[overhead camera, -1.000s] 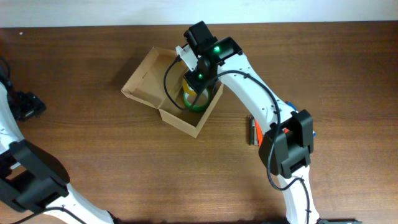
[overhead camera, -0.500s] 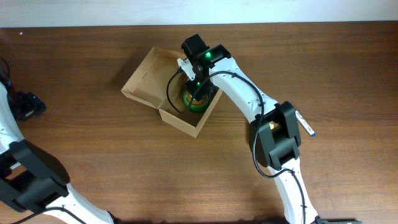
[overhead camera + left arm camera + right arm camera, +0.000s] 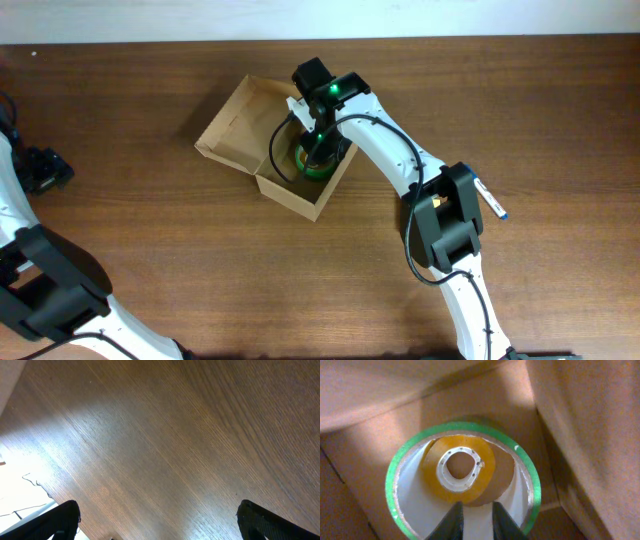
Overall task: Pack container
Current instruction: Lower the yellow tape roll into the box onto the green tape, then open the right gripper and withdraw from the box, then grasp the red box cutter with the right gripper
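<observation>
The container (image 3: 236,122) is a tan cardboard box lying open on the table, its flap spread to the upper left. A green tape roll (image 3: 316,166) lies flat in its deep part. In the right wrist view a small yellow tape roll (image 3: 461,470) lies tilted inside the green tape roll (image 3: 395,477). My right gripper (image 3: 477,510) reaches down into the green roll's hole. Its fingers are almost together with nothing between them, and their tips are above the yellow roll. My left gripper (image 3: 157,520) is open and empty over bare wood at the far left.
The container's cardboard walls (image 3: 580,435) stand close around my right gripper. A pen (image 3: 490,200) lies on the table to the right of the right arm. The table's far edge meets a white wall at the top.
My right gripper moved down into the box over the green roll and is still moving. The forearm swung to cover pens on the right. The left arm has not moved.
</observation>
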`<state>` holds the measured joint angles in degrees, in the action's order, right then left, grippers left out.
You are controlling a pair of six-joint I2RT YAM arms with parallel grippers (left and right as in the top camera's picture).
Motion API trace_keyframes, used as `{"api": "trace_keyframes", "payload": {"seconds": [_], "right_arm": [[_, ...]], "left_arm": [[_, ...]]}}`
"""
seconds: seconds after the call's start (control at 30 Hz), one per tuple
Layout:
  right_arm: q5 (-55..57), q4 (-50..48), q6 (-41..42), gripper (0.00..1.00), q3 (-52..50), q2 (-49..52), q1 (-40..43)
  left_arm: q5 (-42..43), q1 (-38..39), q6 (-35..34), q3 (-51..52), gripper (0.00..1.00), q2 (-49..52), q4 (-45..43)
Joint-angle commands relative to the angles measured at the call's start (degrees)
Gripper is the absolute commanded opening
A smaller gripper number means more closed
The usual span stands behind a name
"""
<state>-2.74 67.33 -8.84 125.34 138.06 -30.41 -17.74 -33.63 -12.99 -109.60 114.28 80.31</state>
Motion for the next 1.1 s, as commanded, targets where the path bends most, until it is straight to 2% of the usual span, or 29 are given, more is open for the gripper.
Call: {"api": "trace_keyframes", "payload": {"seconds": [0.0,0.13,0.33,0.43,0.53,0.6,0.67,0.7,0.73,0.83,0.97,1.07], "right_arm": [[2.3,2.3,0.3,0.13,3.8,-3.1,0.1],[3.7,3.1,-0.4,0.09,3.5,-14.1,2.6],[13.0,2.8,-0.3,0.11,-1.6,-43.4,16.9],[15.0,2.4,2.1,0.11,-9.9,-55.3,27.8],[8.0,3.0,4.8,0.11,-24.7,-62.3,35.3],[6.3,4.0,7.7,0.13,-33.9,-62.8,34.9],[1.8,2.2,7.9,0.31,-44.0,-61.6,34.0],[0.7,-0.9,9.0,0.43,-49.1,-60.4,33.3],[-1.0,-5.4,9.8,0.47,-54.1,-58.6,32.7],[-3.6,-13.0,10.0,0.51,-58.6,-51.5,32.2],[-9.1,-14.3,9.1,0.52,-58.5,-38.8,29.9],[-9.1,-17.1,8.7,0.55,-58.5,-35.7,25.2]], "left_arm": [[0.2,-0.3,0.7,0.3,1.0,-1.5,0.0],[0.2,-0.3,0.7,0.3,1.0,-1.5,0.0],[0.2,-0.3,0.7,0.3,1.0,-1.5,0.0],[0.2,-0.3,0.7,0.3,1.0,-1.5,0.0],[0.2,-0.3,0.7,0.3,1.0,-1.5,0.0],[0.2,-0.3,0.7,0.3,1.0,-1.5,0.0],[0.2,-0.3,0.7,0.3,1.0,-1.5,0.0],[0.2,-0.3,0.7,0.3,1.0,-1.5,0.0],[0.2,-0.3,0.7,0.3,1.0,-1.5,0.0],[0.2,-0.3,0.7,0.3,1.0,-1.5,0.0],[0.2,-0.3,0.7,0.3,1.0,-1.5,0.0],[0.2,-0.3,0.7,0.3,1.0,-1.5,0.0]]}}
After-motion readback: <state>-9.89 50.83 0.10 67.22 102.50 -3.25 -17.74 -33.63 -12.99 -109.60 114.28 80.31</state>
